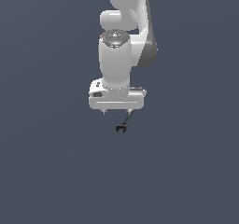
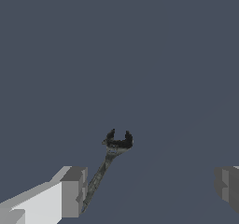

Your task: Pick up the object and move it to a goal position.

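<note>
The object (image 1: 123, 126) is a tiny black thing with a slim stem and a forked, claw-like head. In the exterior view it lies just below the white arm's hand, its stem reaching up toward the finger on that view's right. My gripper (image 1: 118, 111) is open, with its jaws wide apart. The wrist view shows the object's forked head (image 2: 117, 142) ahead of the gripper (image 2: 149, 190), and the stem runs back along one grey finger (image 2: 72, 192). Whether the stem touches that finger I cannot tell. The other finger (image 2: 227, 185) stands far off, with nothing between the two.
A plain dark blue-grey surface (image 1: 186, 171) fills both views. The white arm (image 1: 116, 55) rises above the hand. No other objects or edges show.
</note>
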`<state>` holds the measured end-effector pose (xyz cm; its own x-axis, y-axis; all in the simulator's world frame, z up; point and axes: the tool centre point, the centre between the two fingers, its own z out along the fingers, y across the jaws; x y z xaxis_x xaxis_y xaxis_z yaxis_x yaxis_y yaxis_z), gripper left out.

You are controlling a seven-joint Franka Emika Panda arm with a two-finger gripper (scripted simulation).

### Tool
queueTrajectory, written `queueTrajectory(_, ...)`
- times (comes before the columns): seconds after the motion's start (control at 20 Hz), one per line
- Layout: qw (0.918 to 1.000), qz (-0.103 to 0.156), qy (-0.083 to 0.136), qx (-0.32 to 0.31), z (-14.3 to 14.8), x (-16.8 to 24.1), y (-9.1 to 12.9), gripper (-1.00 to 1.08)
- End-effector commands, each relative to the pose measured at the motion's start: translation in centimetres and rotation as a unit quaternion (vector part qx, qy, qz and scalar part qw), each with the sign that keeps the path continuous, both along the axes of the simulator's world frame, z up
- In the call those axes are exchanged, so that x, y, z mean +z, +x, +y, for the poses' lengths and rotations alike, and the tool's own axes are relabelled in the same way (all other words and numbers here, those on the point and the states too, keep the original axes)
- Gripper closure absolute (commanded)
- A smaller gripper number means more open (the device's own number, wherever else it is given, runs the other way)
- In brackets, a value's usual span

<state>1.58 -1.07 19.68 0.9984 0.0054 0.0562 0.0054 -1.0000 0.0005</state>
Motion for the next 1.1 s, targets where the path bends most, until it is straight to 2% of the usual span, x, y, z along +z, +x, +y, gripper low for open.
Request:
queueTrajectory(0.0, 1.0000, 0.000, 0.000, 0.000, 0.0, 0.0, 0.0, -0.92)
queueTrajectory(0.45, 0.9998, 0.011, -0.016, -0.001, -3.0, -0.4, -0.5, -0.92)
queueTrajectory(1.05, 0.9995, 0.012, -0.012, -0.026, -2.0, -1.7, -0.9, -0.92)
